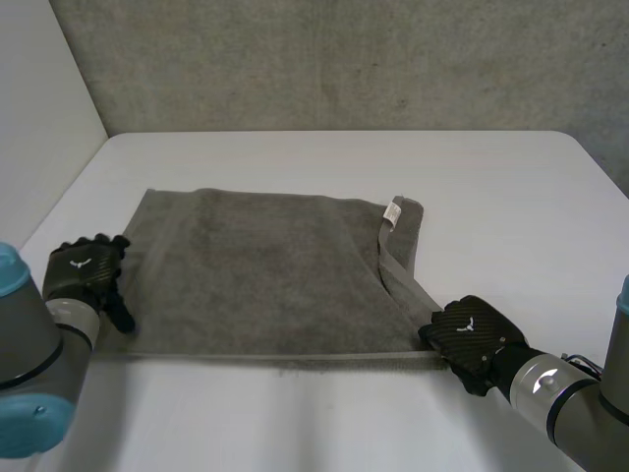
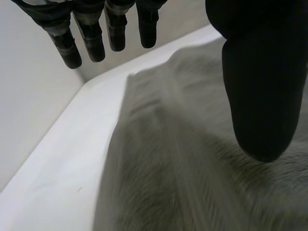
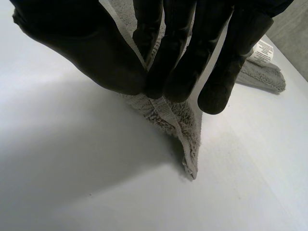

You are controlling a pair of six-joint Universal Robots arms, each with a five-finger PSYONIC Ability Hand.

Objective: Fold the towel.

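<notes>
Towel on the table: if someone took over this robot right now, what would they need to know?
Left hand: open, over the towel's left edge, gripping nothing.
Right hand: shut on the towel's near right corner, pinched between thumb and fingers.
Towel: spread on the table, right edge flipped over in a narrow strip, label at the far right corner.
Done: one corner grasped.
Left: take the left side, then make the fold.

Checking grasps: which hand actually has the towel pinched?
The right hand, pinching the towel's near right corner between thumb and fingers; the left hand is open at the left edge.
</notes>
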